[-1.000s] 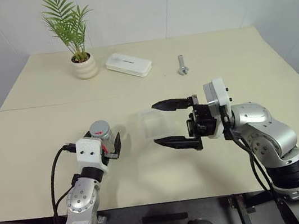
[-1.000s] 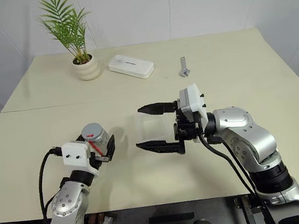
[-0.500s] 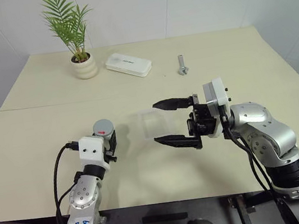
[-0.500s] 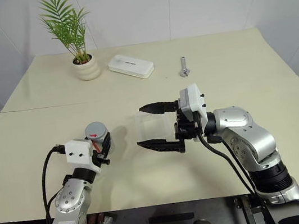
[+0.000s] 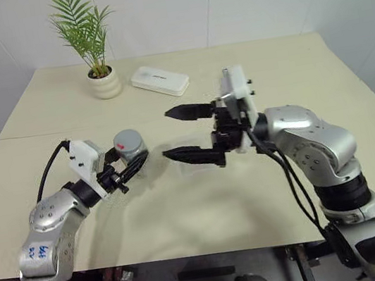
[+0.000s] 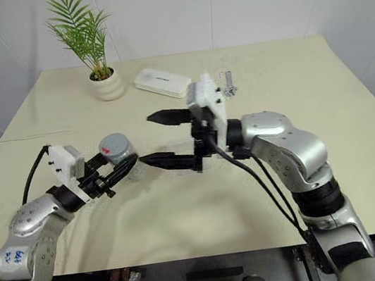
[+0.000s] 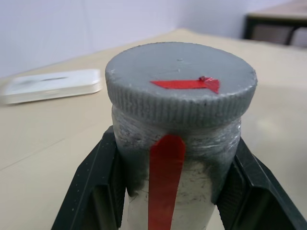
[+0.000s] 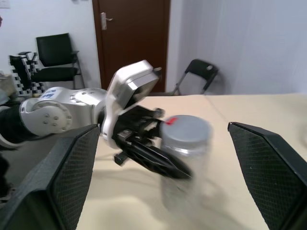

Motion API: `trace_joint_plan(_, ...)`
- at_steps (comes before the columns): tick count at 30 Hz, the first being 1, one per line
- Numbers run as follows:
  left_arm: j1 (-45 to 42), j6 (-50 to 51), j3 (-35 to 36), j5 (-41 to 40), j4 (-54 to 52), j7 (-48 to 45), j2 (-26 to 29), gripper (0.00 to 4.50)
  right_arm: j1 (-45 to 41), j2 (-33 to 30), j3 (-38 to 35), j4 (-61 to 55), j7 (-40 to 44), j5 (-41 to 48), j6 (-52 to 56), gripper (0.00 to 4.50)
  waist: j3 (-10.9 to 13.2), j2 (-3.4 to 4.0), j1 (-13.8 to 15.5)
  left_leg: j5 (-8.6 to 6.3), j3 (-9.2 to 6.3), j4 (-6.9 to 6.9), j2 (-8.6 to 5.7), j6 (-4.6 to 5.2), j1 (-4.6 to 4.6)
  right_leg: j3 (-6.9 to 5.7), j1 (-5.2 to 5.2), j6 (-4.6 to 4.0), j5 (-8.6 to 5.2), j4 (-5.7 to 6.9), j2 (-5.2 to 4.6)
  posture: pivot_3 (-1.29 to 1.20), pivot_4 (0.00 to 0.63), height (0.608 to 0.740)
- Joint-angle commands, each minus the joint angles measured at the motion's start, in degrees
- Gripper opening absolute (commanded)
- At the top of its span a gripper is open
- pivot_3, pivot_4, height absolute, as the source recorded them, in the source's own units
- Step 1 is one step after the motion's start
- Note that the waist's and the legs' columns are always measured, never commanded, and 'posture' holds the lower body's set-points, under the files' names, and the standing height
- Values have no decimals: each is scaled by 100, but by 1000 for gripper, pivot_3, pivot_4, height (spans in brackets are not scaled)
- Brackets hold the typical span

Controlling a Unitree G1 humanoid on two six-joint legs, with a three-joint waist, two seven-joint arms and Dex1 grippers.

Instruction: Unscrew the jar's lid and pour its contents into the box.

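we hold the small translucent grey jar (image 7: pixel 175 158) clamped in the left fingers (image 7: pixel 96 187); right fingers (image 5: pixel 182 113) spread. next: close them on the round grey screw lid (image 7: pixel 180 81) and twist.

Your arms: silver-grey rounded shells, white box at each wrist, black cable along each forearm. Left arm (image 5: pixel 48 230) has blue handwritten marks. Fingers (image 5: pixel 188 154) are black, tapered, cross-hatched inside.
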Motion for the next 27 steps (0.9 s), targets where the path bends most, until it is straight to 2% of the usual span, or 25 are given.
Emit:
trace_joint_plan(1, -361, 346, -242, -313, -160, 12, -153, 1986, -341, 402, 309, 86, -435, -244, 145, 4500, 0, 0, 0, 0, 0, 0, 0, 0, -6, 2, -10, 0, 0, 4, 1, 0, 150, 740)
trace_joint_plan(11, -442, 594, -524, -337, -428, 116, -378, 1986, -487, 755, 482, 713, -692, -918, -184, 4500, -1, -1, -88, 5, 28, 15, 35, -9, -58, 60, -92, 4, 3, 53, 56, 0, 150, 740)
trace_joint_plan(27, -373, 535, -445, -269, -431, 25, -254, 1986, -364, 600, 278, 1015, -405, -1128, -373, 4500, -1, -1, -137, 9, 36, 17, 36, -15, -49, 74, -94, 1, 3, 72, 59, 0, 150, 740)
